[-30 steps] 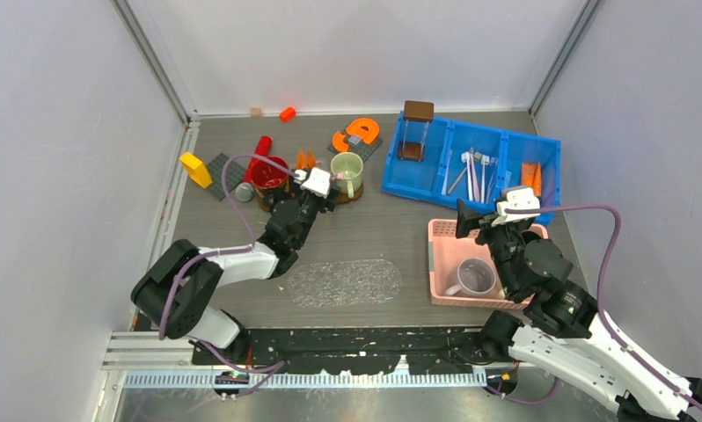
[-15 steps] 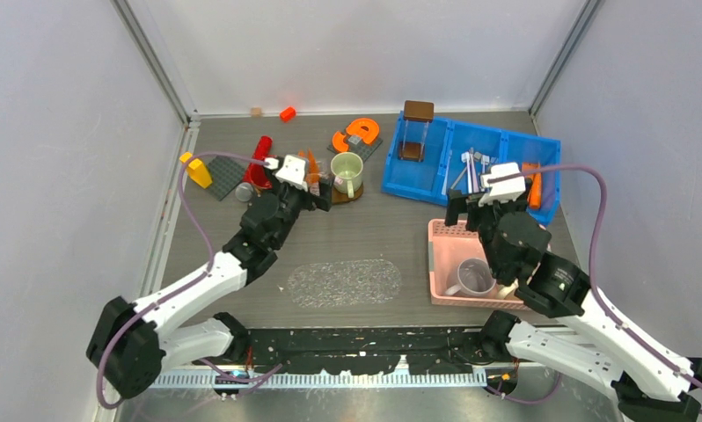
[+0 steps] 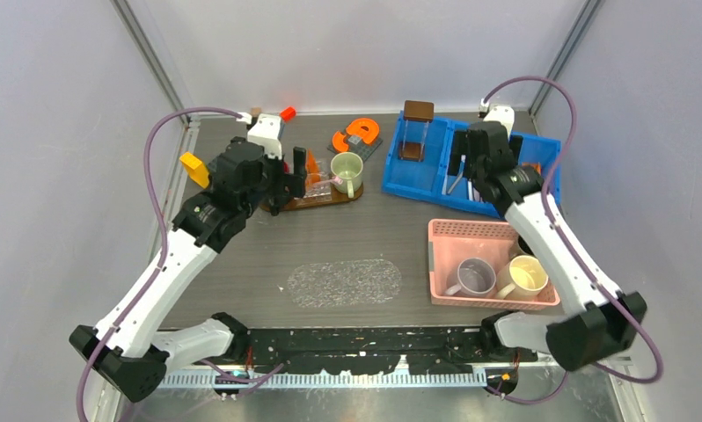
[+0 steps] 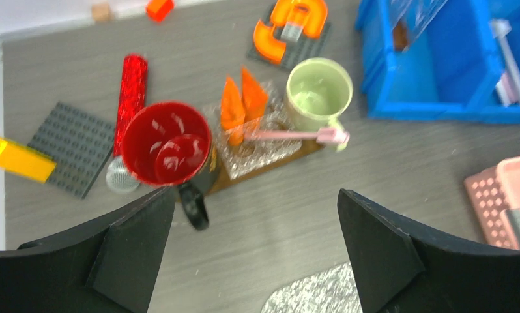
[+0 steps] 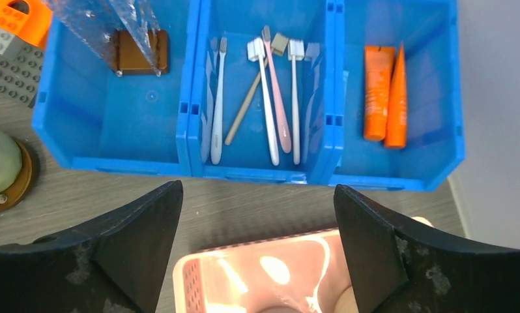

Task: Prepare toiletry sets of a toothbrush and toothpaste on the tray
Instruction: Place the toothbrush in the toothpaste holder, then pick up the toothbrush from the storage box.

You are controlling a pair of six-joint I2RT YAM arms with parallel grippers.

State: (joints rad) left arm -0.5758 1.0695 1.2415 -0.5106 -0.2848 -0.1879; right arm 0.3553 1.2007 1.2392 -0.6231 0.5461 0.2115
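- The right fingers (image 5: 133, 235) stand wide and hold nothing, hovering over the near wall of the blue bin (image 5: 186, 134).
- 5 toothbrushes (image 5: 265, 98) lie in the bin's middle compartment, straight ahead of that gap, toward the top of the right wrist frame. Their long axes run mostly top to bottom, heads at the upper end, so we judge that the gap sits across the handles.
- 2 toothpaste tubes (image 5: 376, 91) lie in the right compartment, at the upper right of that frame.
- The left fingers (image 4: 127, 248) are also wide and empty, above the tray (image 4: 260, 156). It carries 2 orange tubes (image 4: 241, 104) and 1 pink toothbrush (image 4: 290, 135), which lies left to right with its head toward the green mug (image 4: 319, 94).
- We judge that the tray lacks a 2nd brush, and that the right arm is the nearer to the bin.
- Hard to read: the tan brush slants against a white one and the handles lie close together. In the top view the right arm covers part of the middle compartment. The left wrist view is blurred.
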